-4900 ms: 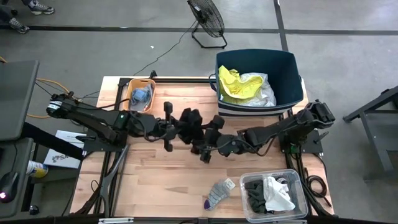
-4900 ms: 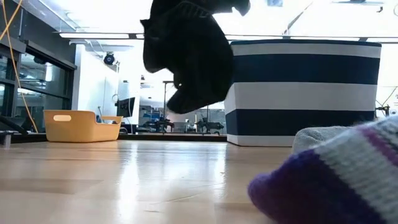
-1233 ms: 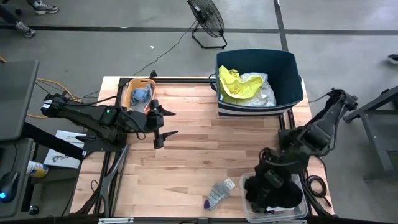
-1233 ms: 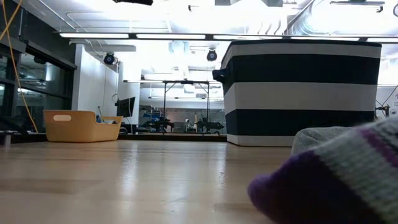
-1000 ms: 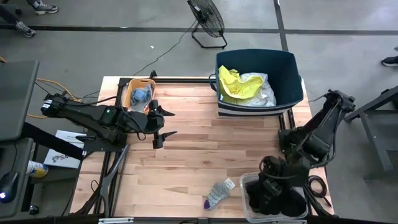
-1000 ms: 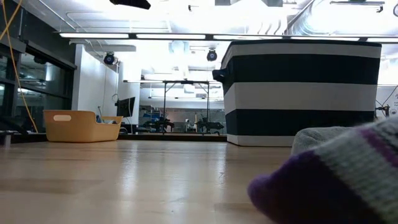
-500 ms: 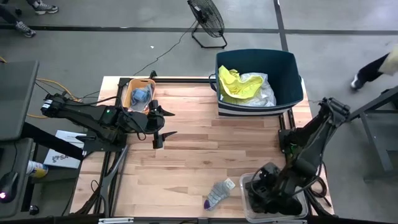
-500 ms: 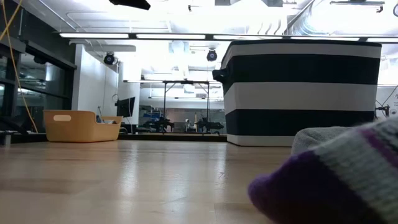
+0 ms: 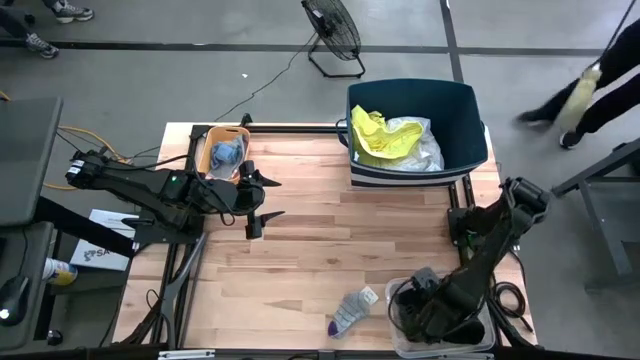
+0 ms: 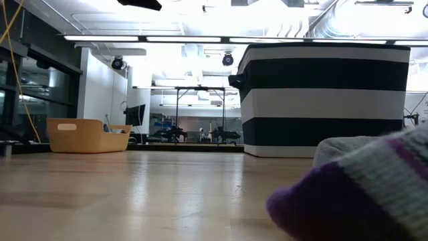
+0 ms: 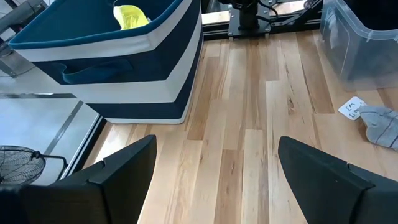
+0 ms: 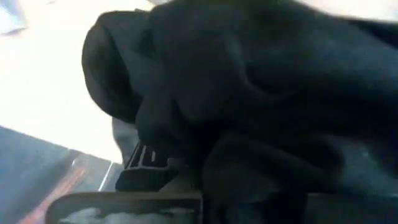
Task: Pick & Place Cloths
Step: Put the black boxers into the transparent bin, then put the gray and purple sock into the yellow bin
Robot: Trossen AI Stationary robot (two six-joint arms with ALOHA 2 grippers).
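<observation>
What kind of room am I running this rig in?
Most likely a robotics lab or workshop, not a home: a bare grey concrete floor with a floor fan, and exposed ceiling ducts with strip lighting above metal-framed benches behind the table.

The high camera looked straight down on the whole counter. The low camera sat at counter height, facing the striped tub, which the left wrist camera also caught. The right wrist camera was pressed close against black cloth.
</observation>
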